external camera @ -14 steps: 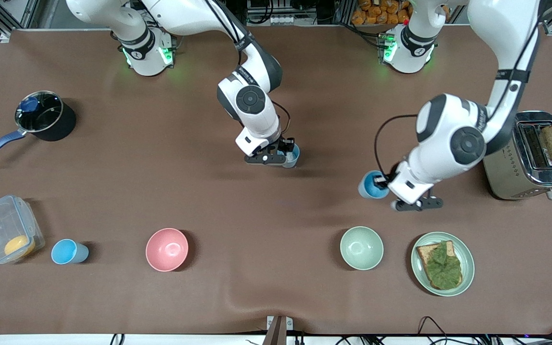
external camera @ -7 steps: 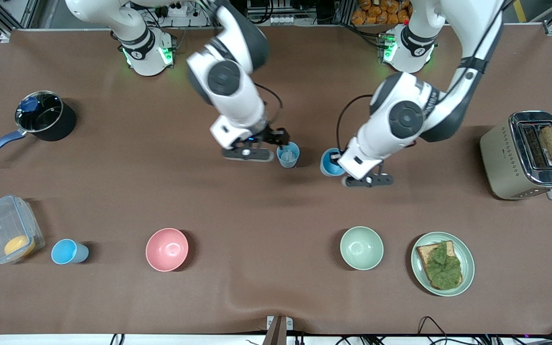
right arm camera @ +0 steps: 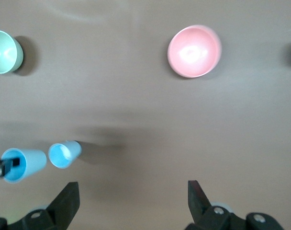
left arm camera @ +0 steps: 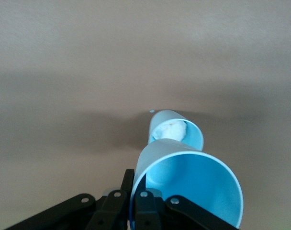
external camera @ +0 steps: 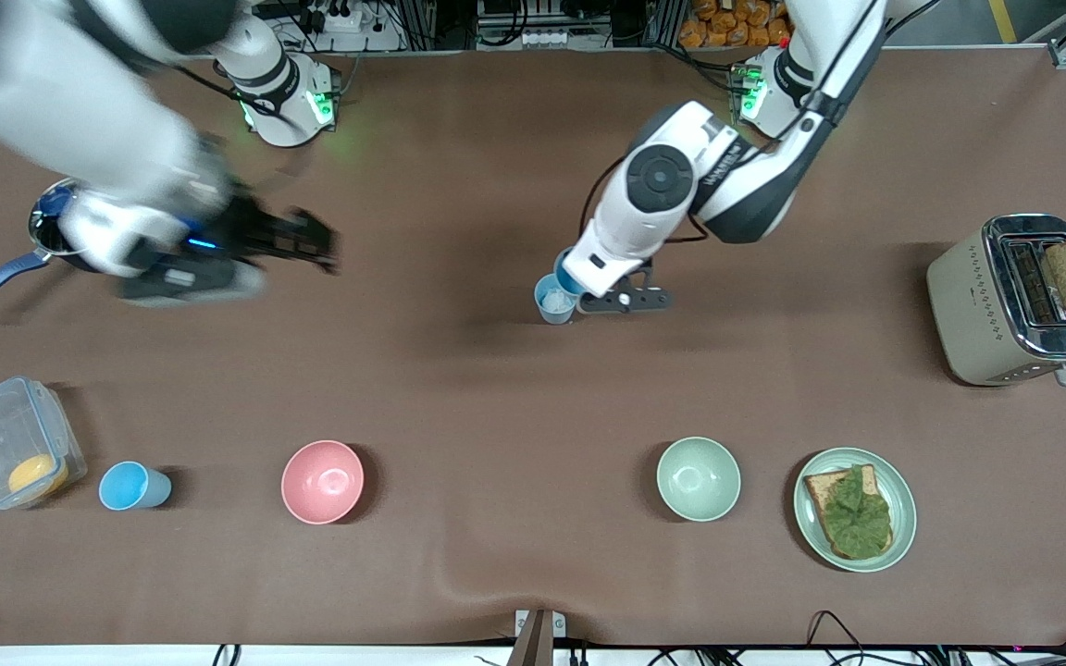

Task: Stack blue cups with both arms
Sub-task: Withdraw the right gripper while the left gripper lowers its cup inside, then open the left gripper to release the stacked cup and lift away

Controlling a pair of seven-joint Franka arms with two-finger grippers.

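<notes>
Overhead, left end effector (left arm camera: 128, 201) clamps a tilted blue cup (left arm camera: 188, 189); right end effector (right arm camera: 131, 201) gapes.

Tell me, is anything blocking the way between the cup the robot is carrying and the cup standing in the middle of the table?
Nothing visible does. The left gripper holds a blue cup by its rim right beside the standing cup, with only bare table between them. The right gripper is open, up near the saucepan.
</notes>
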